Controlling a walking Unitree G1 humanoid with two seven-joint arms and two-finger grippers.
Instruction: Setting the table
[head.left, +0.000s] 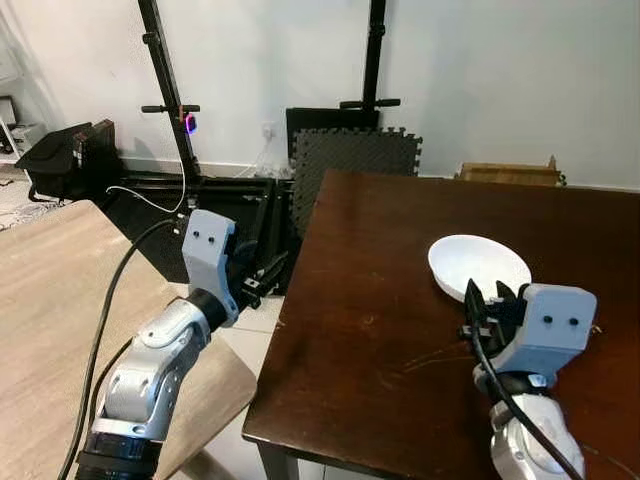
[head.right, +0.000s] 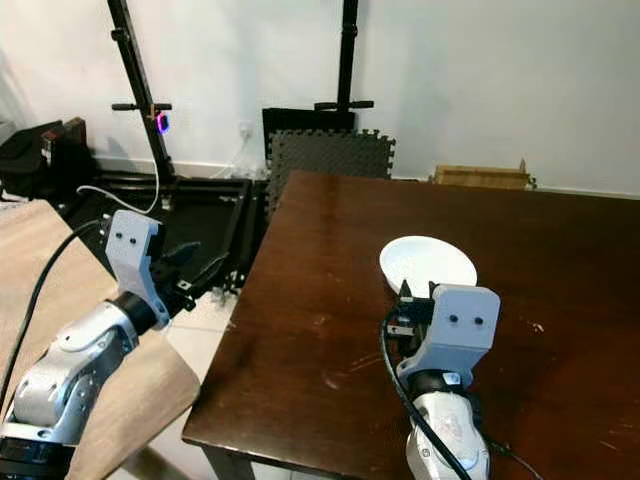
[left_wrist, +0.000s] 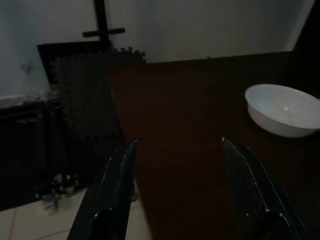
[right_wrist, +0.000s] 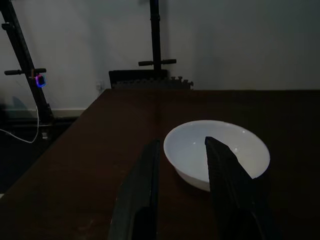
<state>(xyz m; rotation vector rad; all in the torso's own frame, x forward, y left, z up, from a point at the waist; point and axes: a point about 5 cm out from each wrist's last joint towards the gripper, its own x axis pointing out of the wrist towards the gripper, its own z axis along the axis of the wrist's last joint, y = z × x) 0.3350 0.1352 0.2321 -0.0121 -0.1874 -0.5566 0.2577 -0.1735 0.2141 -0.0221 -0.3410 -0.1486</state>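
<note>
Table (head.left: 400, 300): standing to the robot's front right, its near left corner pointing toward the robot.
Bowl (head.left: 479, 267): sitting on the table, left of its middle.
Right gripper (head.left: 492, 303): hovering over the table just on the robot's side of the bowl; in the right wrist view one finger (right_wrist: 227, 172) is overlapping the bowl's near rim.
Left gripper (head.left: 262, 277): hanging off the table's left edge, over the floor.
Foam mats (head.left: 352, 160): leaning against the wall behind the table's far left corner.
Wooden board (head.left: 60, 300): lying left of the left arm.

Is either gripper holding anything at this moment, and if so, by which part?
Nothing is held. The right gripper is open just short of the white bowl; the left gripper is open beside the table.
</note>
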